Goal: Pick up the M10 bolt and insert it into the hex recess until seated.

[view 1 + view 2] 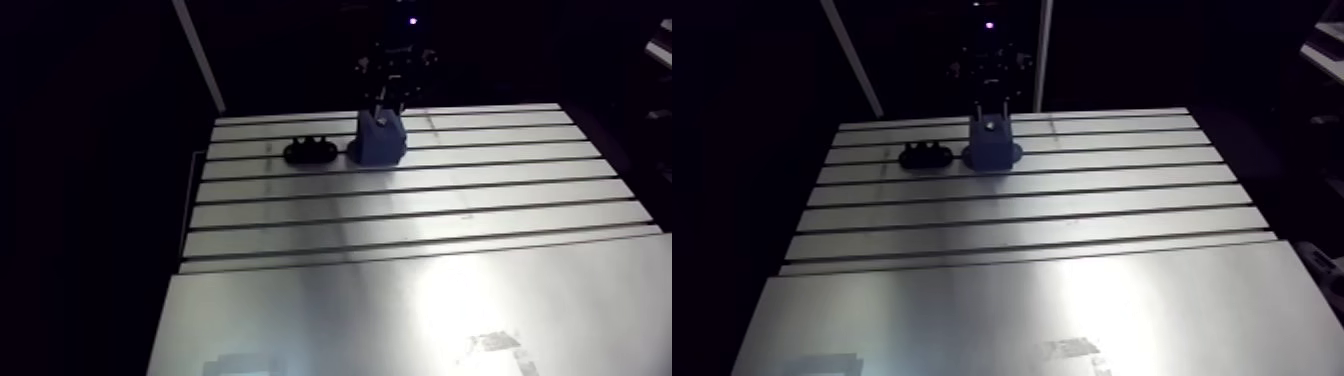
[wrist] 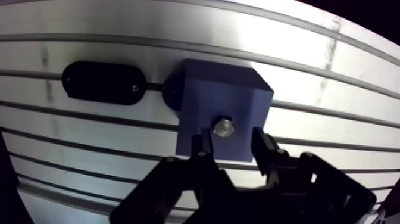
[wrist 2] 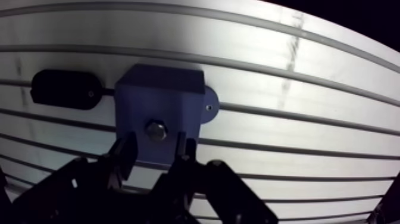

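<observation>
A blue block stands on the slotted table. A silver hex bolt head sits on the block's flat face. In the wrist view my gripper hovers over the block's near edge, open. Its two dark fingertips stand on either side of the bolt head, with a gap to it on each side. Nothing is held between them. In the arm view the gripper comes down right behind the blue block at the table's far end.
A black oblong holder lies on the table beside the block, also seen in the arm view as a black oblong holder to its left. The table's slots run across, and a smooth plate covers the near part.
</observation>
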Motion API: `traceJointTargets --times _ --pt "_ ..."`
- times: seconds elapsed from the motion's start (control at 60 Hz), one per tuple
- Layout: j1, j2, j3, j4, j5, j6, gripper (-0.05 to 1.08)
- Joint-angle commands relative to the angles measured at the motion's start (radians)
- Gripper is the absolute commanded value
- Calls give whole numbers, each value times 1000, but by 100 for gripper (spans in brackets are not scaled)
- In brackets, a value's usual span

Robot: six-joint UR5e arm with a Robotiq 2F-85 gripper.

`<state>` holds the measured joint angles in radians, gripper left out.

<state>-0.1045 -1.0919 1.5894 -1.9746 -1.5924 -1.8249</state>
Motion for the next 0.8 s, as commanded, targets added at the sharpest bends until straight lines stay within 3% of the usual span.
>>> traceJointTargets --times 0.017,0.8 --pt "3 1 4 0 1 2 52" --pt "5 5 3 -14 -1 -9 56"
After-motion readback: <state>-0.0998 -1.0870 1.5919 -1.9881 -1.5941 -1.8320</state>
